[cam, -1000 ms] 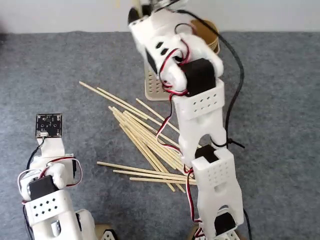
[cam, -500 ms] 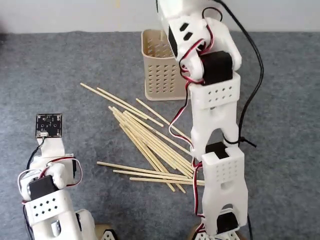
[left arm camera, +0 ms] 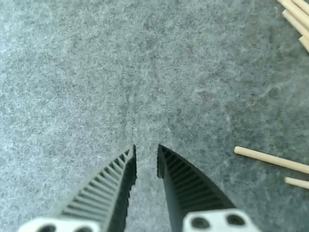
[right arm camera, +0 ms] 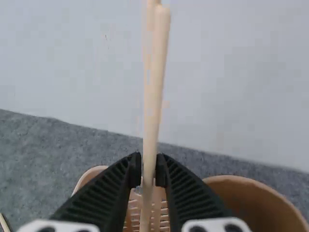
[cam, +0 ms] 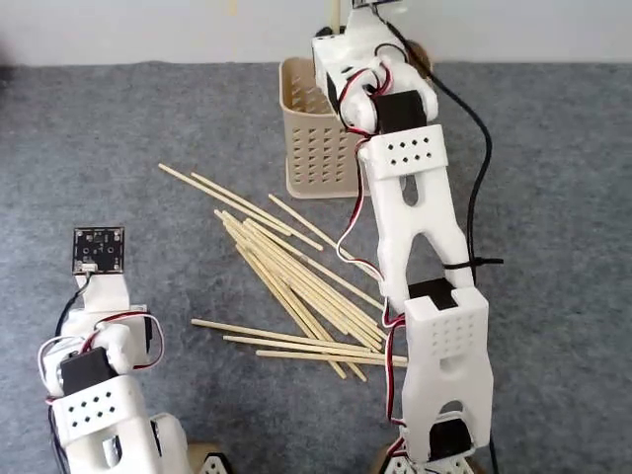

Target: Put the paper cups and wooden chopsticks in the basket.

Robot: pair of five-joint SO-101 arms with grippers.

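— Looking from my end, what did the left tool (left arm camera: 146, 159) show?
— I saw it low over the grey counter (left arm camera: 96, 72), its jaws a slit apart and holding nothing. Farther out, loose wooden chopsticks (cam: 296, 281) lay scattered across the counter.
— And the right one?
— My right tool (right arm camera: 148, 159) was clamped on upright chopsticks (right arm camera: 153, 72) above the basket (cam: 308, 148). A paper cup (right arm camera: 251, 198) stood just beside that basket.

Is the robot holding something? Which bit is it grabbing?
The right gripper pinches thin pale wooden chopsticks partway along between its fingers, a long stretch sticking out past the tips. The left gripper holds nothing.
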